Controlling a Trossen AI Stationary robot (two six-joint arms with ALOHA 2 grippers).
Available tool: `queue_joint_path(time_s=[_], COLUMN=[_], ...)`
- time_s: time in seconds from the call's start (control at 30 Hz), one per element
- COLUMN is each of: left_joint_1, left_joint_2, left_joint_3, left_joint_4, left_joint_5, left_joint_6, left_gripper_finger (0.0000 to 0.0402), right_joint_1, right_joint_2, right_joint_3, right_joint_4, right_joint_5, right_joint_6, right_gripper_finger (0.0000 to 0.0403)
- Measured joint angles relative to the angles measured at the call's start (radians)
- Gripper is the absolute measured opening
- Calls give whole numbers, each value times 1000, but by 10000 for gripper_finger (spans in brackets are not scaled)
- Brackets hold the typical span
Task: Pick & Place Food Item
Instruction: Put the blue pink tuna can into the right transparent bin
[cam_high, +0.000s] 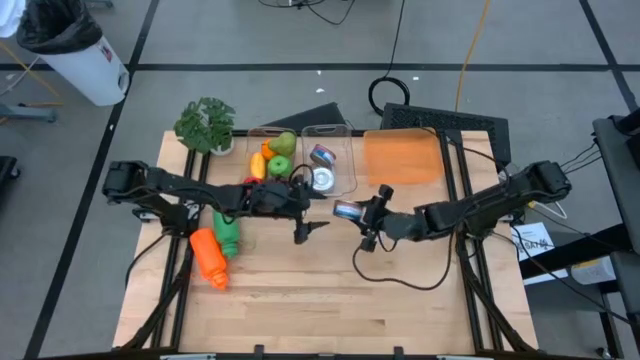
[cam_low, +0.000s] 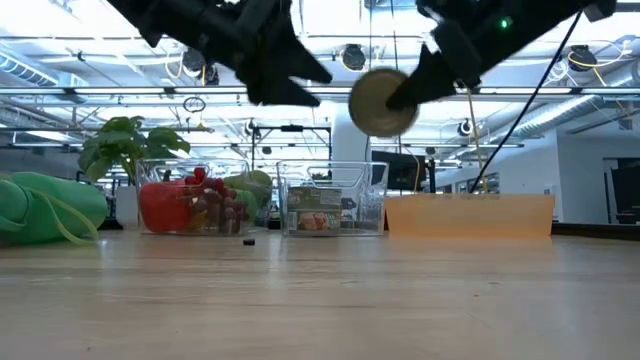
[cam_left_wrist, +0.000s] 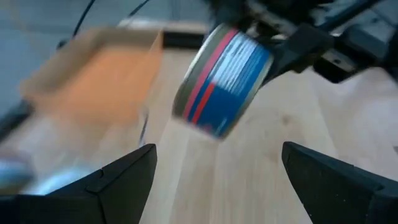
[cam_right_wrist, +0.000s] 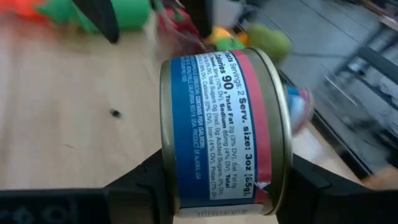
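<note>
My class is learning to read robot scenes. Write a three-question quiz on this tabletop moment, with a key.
1. True or false: the right gripper holds a can off the table.
2. The left gripper's jaws are: A open, B shut on the can.
3. Fill in: the orange tray lies on the table's ____ side.

Key: 1 true; 2 A; 3 right.

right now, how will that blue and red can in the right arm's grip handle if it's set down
The short round blue-and-red-labelled metal can looks rigid, so the right end effector probably won't dent it. Set on its curved side, it would likely roll; on a flat end, it should sit stable.
</note>
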Motion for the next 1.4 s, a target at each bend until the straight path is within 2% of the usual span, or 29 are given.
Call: queue_joint_path(time_s=[0.1, 0.2, 0.37, 0.53, 0.67, 0.77, 0.93, 0.97, 1.03, 1.1, 1.27, 1.33, 1.4], left_joint_1=[4, 4, 19, 31, 31, 26, 15, 15, 15, 14, 44, 71, 107], left_joint_2=[3, 19, 19, 19, 21, 20, 20, 19, 4, -22, -75, -71, -41], left_joint_3=[0, 0, 0, 0, -1, -1, -1, -1, -1, -1, -1, -1, -2], left_joint_4=[76, 154, 160, 162, 159, 171, 183, 181, 166, 135, 31, -6, -12], left_joint_5=[59, 64, 43, 71, 87, 128, 133, 126, 100, 17, -378, -406, -328], left_joint_6=[105, 165, 159, 134, 139, 155, 224, 240, 273, 306, 417, 440, 442], left_gripper_finger=[360, 360, 360, 361, 353, 316, 197, 187, 187, 187, 187, 187, 187], right_joint_1=[-30, -57, -79, -110, -128, -133, -136, -140, -145, -146, -143, -145, -147], right_joint_2=[-14, -14, -5, 11, 15, 15, 15, 15, 15, -10, -122, -173, -206], right_joint_3=[0, 0, 0, 1, 1, 1, 1, 2, 4, 8, 0, 3, 4], right_joint_4=[68, 128, 236, 350, 348, 352, 353, 348, 326, 265, 77, 45, 11], right_joint_5=[-104, -202, -261, -399, -422, -451, -474, -475, -457, -419, -408, -391, -366], right_joint_6=[-63, -121, -195, -217, -217, -217, -215, -206, -188, -161, -108, -87, -84], right_gripper_finger=[184, 184, 184, 184, 184, 184, 184, 184, 195, 225, 292, 306, 313])
